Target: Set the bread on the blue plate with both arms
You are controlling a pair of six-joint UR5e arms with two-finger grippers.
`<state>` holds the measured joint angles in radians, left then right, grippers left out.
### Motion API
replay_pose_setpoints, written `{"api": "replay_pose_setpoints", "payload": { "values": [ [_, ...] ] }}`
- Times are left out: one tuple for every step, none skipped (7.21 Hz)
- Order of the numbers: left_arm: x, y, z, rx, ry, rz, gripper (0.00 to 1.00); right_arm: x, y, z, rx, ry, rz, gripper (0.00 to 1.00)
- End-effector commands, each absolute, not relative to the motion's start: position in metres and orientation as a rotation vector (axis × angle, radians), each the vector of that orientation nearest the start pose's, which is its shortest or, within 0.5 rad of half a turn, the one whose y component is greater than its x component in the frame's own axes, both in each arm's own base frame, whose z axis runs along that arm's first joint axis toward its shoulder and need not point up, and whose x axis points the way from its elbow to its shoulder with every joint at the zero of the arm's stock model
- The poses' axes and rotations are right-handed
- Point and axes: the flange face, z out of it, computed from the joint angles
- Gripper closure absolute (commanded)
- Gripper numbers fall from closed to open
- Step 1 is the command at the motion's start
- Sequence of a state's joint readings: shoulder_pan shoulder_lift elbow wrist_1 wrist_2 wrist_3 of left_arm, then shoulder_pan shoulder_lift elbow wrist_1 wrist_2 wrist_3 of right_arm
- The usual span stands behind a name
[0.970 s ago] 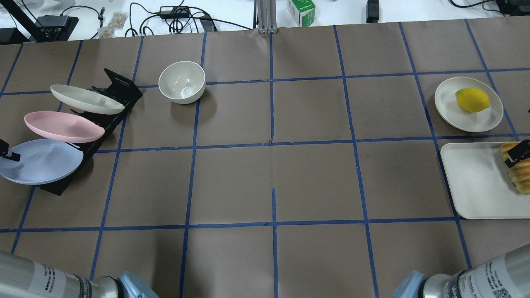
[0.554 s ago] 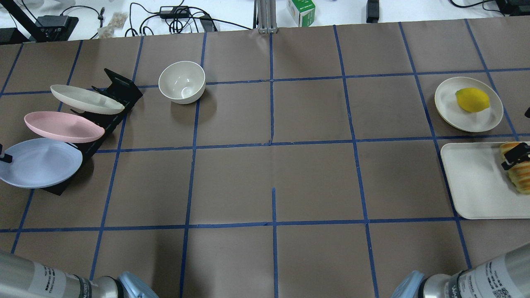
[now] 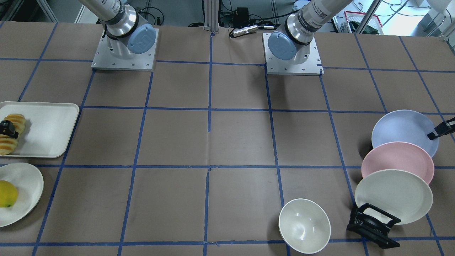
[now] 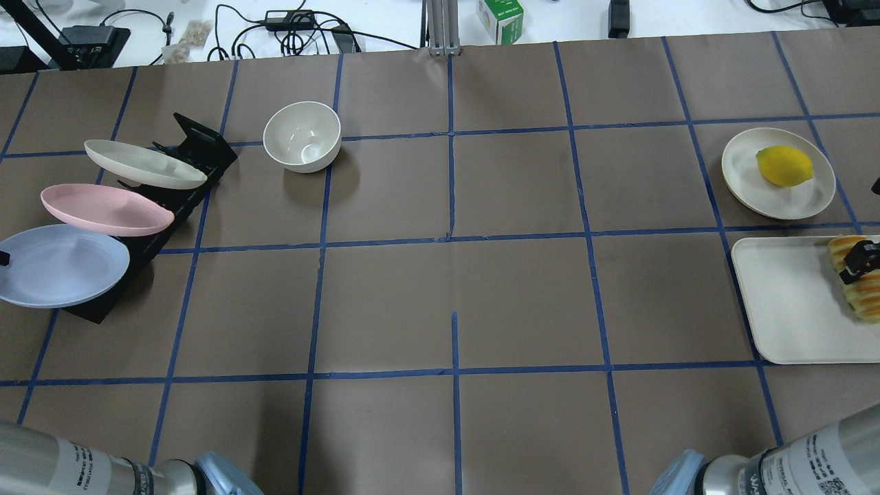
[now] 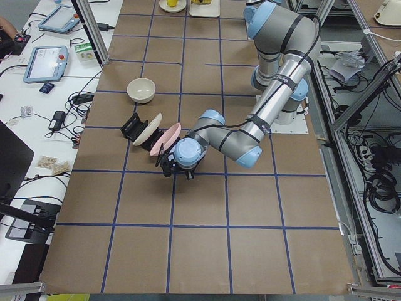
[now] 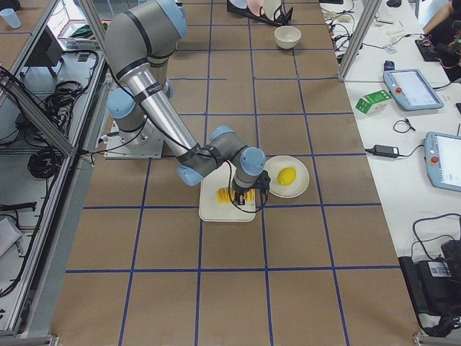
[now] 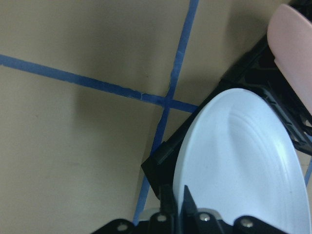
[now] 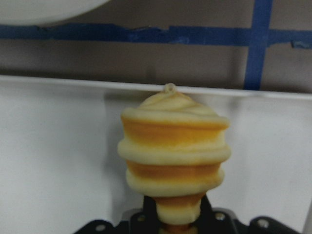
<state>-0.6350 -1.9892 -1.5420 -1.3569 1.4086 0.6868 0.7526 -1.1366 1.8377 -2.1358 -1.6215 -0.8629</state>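
Observation:
The bread (image 4: 859,292), a striped golden and pale loaf, is at the right end of the white tray (image 4: 784,302). My right gripper (image 4: 863,260) is closing on its near end; the right wrist view shows the loaf (image 8: 173,156) between the fingers. The blue plate (image 4: 62,265) is at the near end of the black rack (image 4: 199,148), tilted. My left gripper (image 3: 440,131) is shut on its outer rim. The left wrist view shows the plate's (image 7: 239,165) edge between the fingers. Most of both grippers is cut off at the overhead view's edges.
A pink plate (image 4: 103,210) and a cream plate (image 4: 141,165) stand in the rack behind the blue one. A cream bowl (image 4: 302,136) stands beside the rack. A lemon (image 4: 784,165) lies on a small cream plate (image 4: 742,179) beyond the tray.
The blue plate has shifted left and slightly up, carried by my left gripper. My right gripper has closed partway on the bread.

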Motion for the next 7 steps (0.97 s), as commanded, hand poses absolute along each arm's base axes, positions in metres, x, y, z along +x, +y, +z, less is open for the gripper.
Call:
{"api": "replay_pose_setpoints", "payload": {
  "values": [
    [0.400,-0.471,0.311,-0.436,3.323,0.122,1.00,-0.325,-0.486,0.192,-0.073,3.080,0.174,0.96],
    [0.392,-0.465,0.331,-0.441,3.333,0.154,1.00,-0.326,-0.491,0.209,-0.072,3.101,0.148,0.96],
    [0.383,-0.455,0.354,-0.446,3.337,0.235,1.00,-0.314,-0.496,0.232,-0.103,3.117,0.131,0.95],
    [0.376,-0.438,0.374,-0.470,3.362,0.349,1.00,-0.300,-0.496,0.254,-0.127,3.126,0.122,0.95],
    [0.363,-0.430,0.396,-0.500,3.373,0.390,1.00,-0.293,-0.497,0.265,-0.127,3.135,0.111,0.95],
    [0.345,-0.432,0.414,-0.643,3.352,0.392,1.00,-0.290,-0.498,0.267,-0.134,3.136,0.109,0.95],
    [0.307,-0.453,0.429,-0.656,3.365,0.333,1.00,-0.289,-0.498,0.268,-0.132,3.140,0.107,0.95]
  ]
}}
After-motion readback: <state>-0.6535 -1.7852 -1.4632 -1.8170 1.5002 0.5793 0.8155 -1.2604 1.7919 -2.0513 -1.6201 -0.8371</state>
